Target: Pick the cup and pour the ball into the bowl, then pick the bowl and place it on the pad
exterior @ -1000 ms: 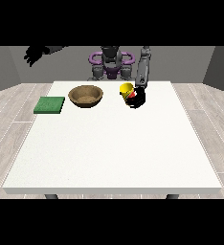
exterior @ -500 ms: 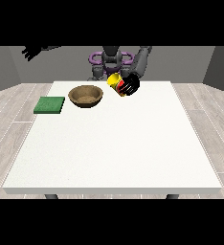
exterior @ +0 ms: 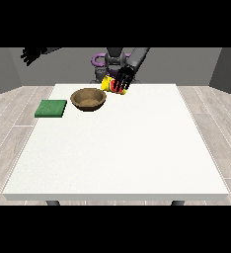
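A yellow cup [exterior: 109, 84] with red on it hangs tilted in the air, its mouth turned towards the brown bowl [exterior: 89, 98]. The hand at the view's right [exterior: 123, 79] is curled round the cup, just right of and above the bowl's rim. The bowl stands on the white table [exterior: 122, 143] near its far edge. I cannot make out the ball. A green pad [exterior: 51, 108] lies flat at the table's left side, left of the bowl. The hand at the view's left [exterior: 29, 54] is raised high off the table's left, fingers spread.
The robot's torso [exterior: 112, 62] stands behind the table's far edge. Grey floorboards surround the table.
The hand at the view's right has lifted the cup off the table, carried it left towards the bowl and tipped it over. The other hand stays raised.
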